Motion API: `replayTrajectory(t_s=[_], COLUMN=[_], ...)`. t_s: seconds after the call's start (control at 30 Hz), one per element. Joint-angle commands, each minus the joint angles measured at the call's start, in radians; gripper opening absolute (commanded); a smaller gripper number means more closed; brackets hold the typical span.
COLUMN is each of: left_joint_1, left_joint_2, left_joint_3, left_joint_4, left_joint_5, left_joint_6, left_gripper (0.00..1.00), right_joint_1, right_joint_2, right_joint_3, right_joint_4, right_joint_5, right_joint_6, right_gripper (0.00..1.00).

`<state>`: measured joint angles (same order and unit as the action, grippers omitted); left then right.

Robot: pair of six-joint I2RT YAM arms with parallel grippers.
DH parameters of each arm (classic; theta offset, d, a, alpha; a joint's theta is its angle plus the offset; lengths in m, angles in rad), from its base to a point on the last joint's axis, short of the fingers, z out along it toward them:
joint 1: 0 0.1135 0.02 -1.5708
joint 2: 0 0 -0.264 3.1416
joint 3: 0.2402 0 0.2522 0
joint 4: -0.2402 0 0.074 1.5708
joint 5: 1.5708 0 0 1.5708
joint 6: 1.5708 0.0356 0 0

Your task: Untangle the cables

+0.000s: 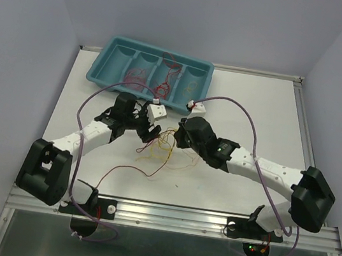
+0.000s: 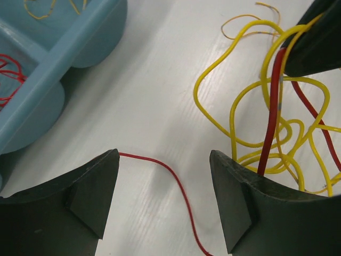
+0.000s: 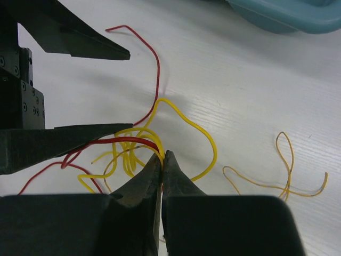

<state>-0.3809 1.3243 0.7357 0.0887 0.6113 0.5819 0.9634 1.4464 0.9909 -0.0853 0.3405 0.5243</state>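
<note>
A tangle of thin yellow, red and orange cables (image 1: 166, 150) lies on the white table between the two arms. My right gripper (image 3: 162, 155) is shut on the cables, pinching a yellow wire (image 3: 186, 120) and a red wire (image 3: 120, 142) at its tips. My left gripper (image 2: 164, 160) is open just left of the tangle. A thin red wire (image 2: 173, 178) runs on the table between its fingers, untouched. The yellow loops (image 2: 234, 96) and a thicker red wire (image 2: 272, 114) rise to the right gripper's tip at upper right.
A teal compartment tray (image 1: 113, 61) stands at the back, holding red and yellow wires (image 1: 163, 88); its corner shows in the left wrist view (image 2: 80, 48). A loose orange wire (image 3: 285, 170) lies right of the right gripper. A long red wire (image 1: 119, 170) trails toward the near edge.
</note>
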Motion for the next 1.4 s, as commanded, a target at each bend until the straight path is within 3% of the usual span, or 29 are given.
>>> replayTrajectory(t_s=[0.0,0.27,0.3,0.33,0.43,0.6,0.77,0.8,0.97,1.0,1.03,1.07,1.23,1.37], left_joint_1=[-0.009,0.003,0.02,0.034,0.071,0.1,0.174,0.189,0.197,0.197,0.198,0.198,0.201,0.201], left_joint_2=[0.025,0.015,0.007,-0.005,-0.025,-0.036,-0.037,-0.042,-0.063,-0.066,-0.077,-0.085,-0.138,-0.131], left_joint_3=[0.057,0.077,0.076,0.073,0.068,0.068,0.065,0.064,0.054,0.051,0.048,0.047,0.014,0.016], left_joint_4=[-0.072,-0.063,-0.055,-0.049,-0.043,-0.004,0.057,0.075,0.088,0.089,0.089,0.089,0.118,0.123], left_joint_5=[0.103,0.102,0.102,0.116,0.175,0.151,0.113,0.107,0.107,0.102,0.096,0.093,0.1,0.091], left_joint_6=[0.062,0.009,0.0,-0.013,-0.008,-0.056,-0.117,-0.129,-0.142,-0.14,-0.134,-0.134,-0.137,-0.139], left_gripper=[0.8,0.81,0.82,0.84,0.86,0.86,0.86,0.86,0.86,0.86,0.86,0.86,0.86,0.86], right_joint_1=[0.001,0.001,0.001,0.001,0.001,0.001,-0.005,-0.014,-0.017,-0.017,-0.018,-0.018,-0.018,-0.018], right_joint_2=[0.003,0.034,0.042,0.069,0.11,0.128,0.137,0.15,0.14,0.129,0.115,0.109,0.104,0.164], right_joint_3=[-0.011,-0.001,0.005,0.012,0.028,0.031,0.063,0.092,0.106,0.088,0.062,0.052,0.023,0.067], right_joint_4=[0.019,0.019,0.019,0.019,0.021,-0.002,-0.144,-0.216,-0.414,-0.444,-0.538,-0.539,-0.613,-0.646], right_joint_5=[-0.008,-0.012,-0.015,-0.04,-0.078,0.018,0.323,0.327,0.294,0.322,0.384,0.391,0.324,0.315], right_joint_6=[-0.012,-0.021,-0.027,-0.033,-0.035,0.018,0.172,0.224,0.413,0.463,0.643,0.72,0.894,0.919], right_gripper=[0.01,0.05,0.29,0.45,0.63,0.75,0.78,0.89,0.95,1.0,1.0,1.0,1.0,1.0])
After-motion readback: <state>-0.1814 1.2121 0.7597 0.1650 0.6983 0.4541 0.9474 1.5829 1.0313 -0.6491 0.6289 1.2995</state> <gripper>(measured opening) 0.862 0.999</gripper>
